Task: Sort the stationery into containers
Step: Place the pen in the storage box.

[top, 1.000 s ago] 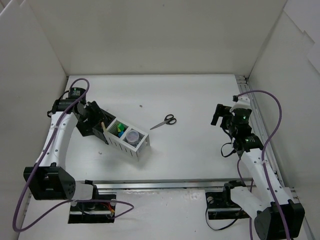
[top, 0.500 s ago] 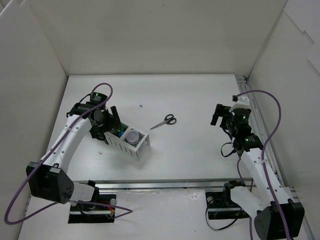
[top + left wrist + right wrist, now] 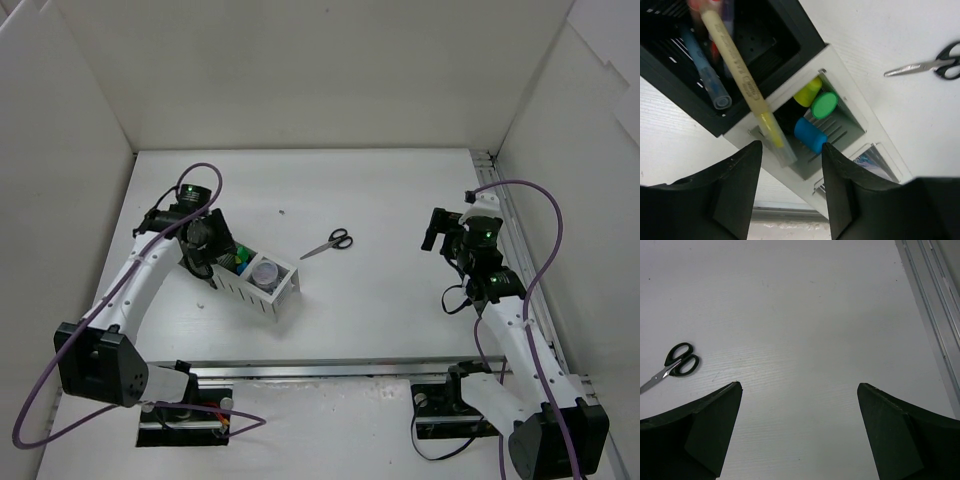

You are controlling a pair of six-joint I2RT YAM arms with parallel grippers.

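Note:
The containers (image 3: 258, 282), joined black and white mesh boxes, sit left of centre. My left gripper (image 3: 212, 250) hovers over them, jaws apart and holding nothing (image 3: 791, 146). Below it a yellow pen (image 3: 737, 65) leans from the black box (image 3: 790, 37) into the white box (image 3: 847, 127). That white box holds yellow (image 3: 807, 91), green (image 3: 824, 105) and blue (image 3: 810, 135) highlighters. A blue pen (image 3: 705, 75) stands in the black box. A clear jar (image 3: 266, 270) fills another white box. Black-handled scissors (image 3: 328, 243) (image 3: 675, 364) lie on the table. My right gripper (image 3: 435, 230) (image 3: 799, 385) hangs open above bare table.
White walls close in the table on three sides. A metal rail (image 3: 932, 310) runs along the right edge, and another rail (image 3: 330, 370) crosses in front of the arm bases. A tiny dark speck (image 3: 282, 211) lies behind the scissors.
My left gripper shifted a little to the right above the containers, and its jaws widened then narrowed. The yellow pen now rests in the boxes. The right arm has not moved.

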